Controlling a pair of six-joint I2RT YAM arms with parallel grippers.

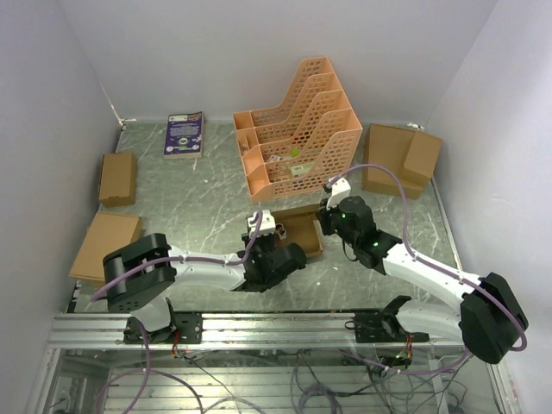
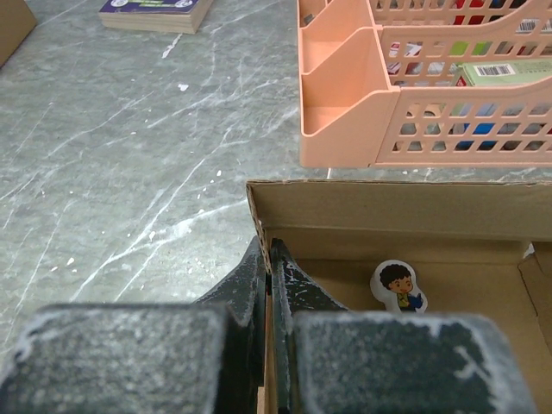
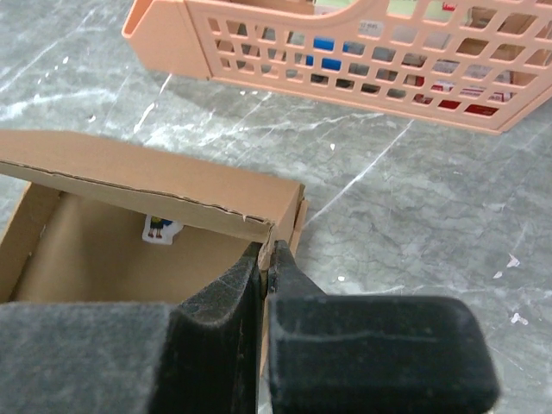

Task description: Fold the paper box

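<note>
The paper box (image 1: 300,231) is a shallow brown cardboard tray lying on the marble table between my two arms. My left gripper (image 1: 263,235) is shut on its left side wall. In the left wrist view the fingers (image 2: 267,254) pinch that wall edge-on, with the box (image 2: 397,220) and a small cartoon sticker (image 2: 397,286) on its floor beyond them. My right gripper (image 1: 327,221) is shut on the right side wall. The right wrist view shows its jaws (image 3: 267,252) clamped on the corner of the box (image 3: 147,177), whose far flap leans inward over the sticker (image 3: 158,228).
An orange lattice file rack (image 1: 297,129) stands just behind the box, close in both wrist views (image 2: 431,95) (image 3: 345,52). A book (image 1: 184,134) lies at the back left. Ready-made cardboard boxes sit at the left (image 1: 117,177) (image 1: 105,246) and back right (image 1: 398,158).
</note>
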